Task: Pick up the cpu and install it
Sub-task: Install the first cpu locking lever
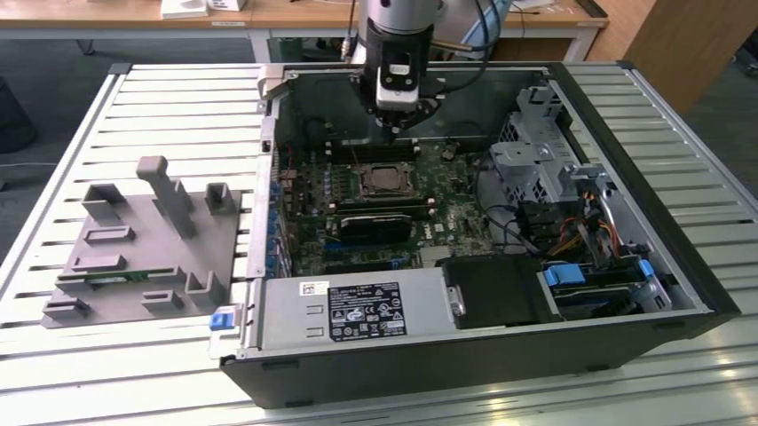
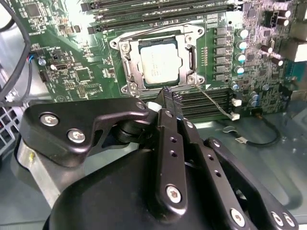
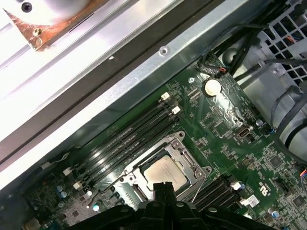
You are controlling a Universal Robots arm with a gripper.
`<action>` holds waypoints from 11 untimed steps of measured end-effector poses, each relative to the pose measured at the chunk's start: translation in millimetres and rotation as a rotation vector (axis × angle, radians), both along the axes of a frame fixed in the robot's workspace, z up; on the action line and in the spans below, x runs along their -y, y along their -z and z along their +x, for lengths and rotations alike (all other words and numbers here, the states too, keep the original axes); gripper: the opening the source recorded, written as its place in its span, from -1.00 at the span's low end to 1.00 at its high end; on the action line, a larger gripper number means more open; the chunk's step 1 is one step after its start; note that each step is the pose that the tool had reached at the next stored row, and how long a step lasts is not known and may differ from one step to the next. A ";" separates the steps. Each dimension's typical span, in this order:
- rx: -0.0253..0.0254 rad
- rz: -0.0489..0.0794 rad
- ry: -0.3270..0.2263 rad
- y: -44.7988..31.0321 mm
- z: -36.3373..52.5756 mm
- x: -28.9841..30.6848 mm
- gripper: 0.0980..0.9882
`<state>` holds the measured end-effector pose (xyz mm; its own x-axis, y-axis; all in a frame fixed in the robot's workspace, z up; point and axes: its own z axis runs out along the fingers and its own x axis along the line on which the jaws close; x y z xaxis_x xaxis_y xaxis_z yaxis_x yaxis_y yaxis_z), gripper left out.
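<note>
Gripper (image 2: 169, 98): black, two-fingered, seen from behind in both wrist views; fingers (image 2: 165, 106) pressed together at the tips, nothing between them. The tips hung over the edge of the CPU socket (image 2: 160, 60) without touching the chip.

Cpu (image 2: 160, 61): small square, silvery-grey top, lying flat inside the socket's metal frame on the green motherboard (image 2: 72, 72). The first wrist view showed it (image 3: 165, 173) just past the fingertips (image 3: 163, 191).

Retention lever (image 2: 211, 98): thin wire, running from the socket corner out across the memory slots (image 2: 211, 103) beside it.

Further memory slots (image 3: 129, 139): long dark rows on the socket's other side; none visibly filled in the wrist views.

Coin cell (image 3: 212, 86): round, silvery, set on the board near the case wall.

Computer case (image 1: 474, 355): black, lying on its side, open, on a slatted metal table (image 1: 177, 115). In the exterior view the arm (image 1: 397, 44) reached down into it, over the socket area.

Power supply (image 1: 343, 311): grey box along the case's near edge.

Grey fixture tray (image 1: 142, 248): on the table at the exterior view's left, right beside the case, with a green memory stick (image 1: 113, 277) lying in it.
</note>
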<state>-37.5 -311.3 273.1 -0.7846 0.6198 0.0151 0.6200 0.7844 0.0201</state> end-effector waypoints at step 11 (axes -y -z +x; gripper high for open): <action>-0.0001 0.000 -0.093 0.0 -0.1 0.1 -0.98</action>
